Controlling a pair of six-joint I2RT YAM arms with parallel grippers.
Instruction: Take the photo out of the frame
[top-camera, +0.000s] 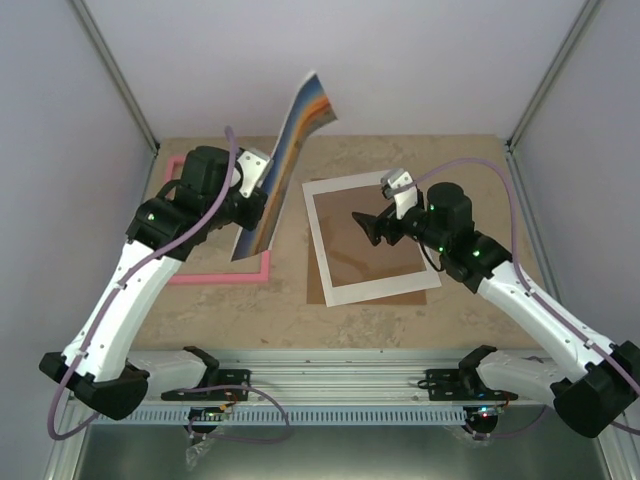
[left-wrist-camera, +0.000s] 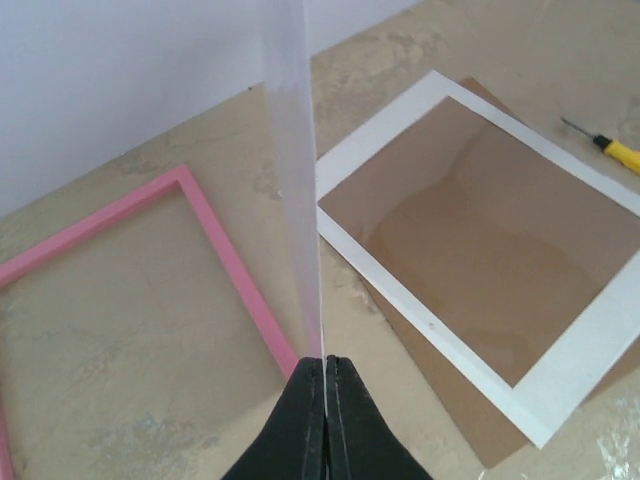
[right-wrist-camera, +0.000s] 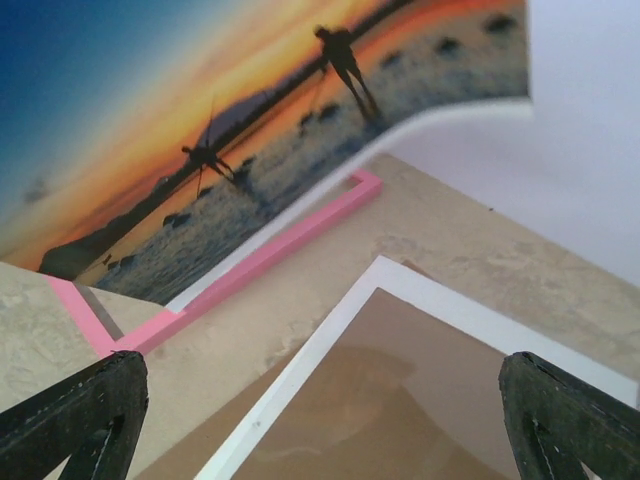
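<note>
My left gripper (top-camera: 252, 215) is shut on the blue-sky edge of the photo (top-camera: 290, 150), a sunset print held upright and curling above the table. In the left wrist view the photo (left-wrist-camera: 292, 180) shows edge-on, rising from my closed fingertips (left-wrist-camera: 325, 362). In the right wrist view its printed face (right-wrist-camera: 230, 130) fills the upper left. The pink frame (top-camera: 215, 275) lies flat and empty on the table under the left arm; it also shows in the left wrist view (left-wrist-camera: 235, 275) and the right wrist view (right-wrist-camera: 270, 260). My right gripper (top-camera: 368, 228) is open and empty, hovering over the white mat.
The white mat border (top-camera: 318, 240) lies on the brown backing board (top-camera: 365, 240) at table centre, also seen in the left wrist view (left-wrist-camera: 400, 280) and the right wrist view (right-wrist-camera: 300, 390). A yellow-handled screwdriver (left-wrist-camera: 610, 148) lies beyond the mat. Walls enclose the table on three sides.
</note>
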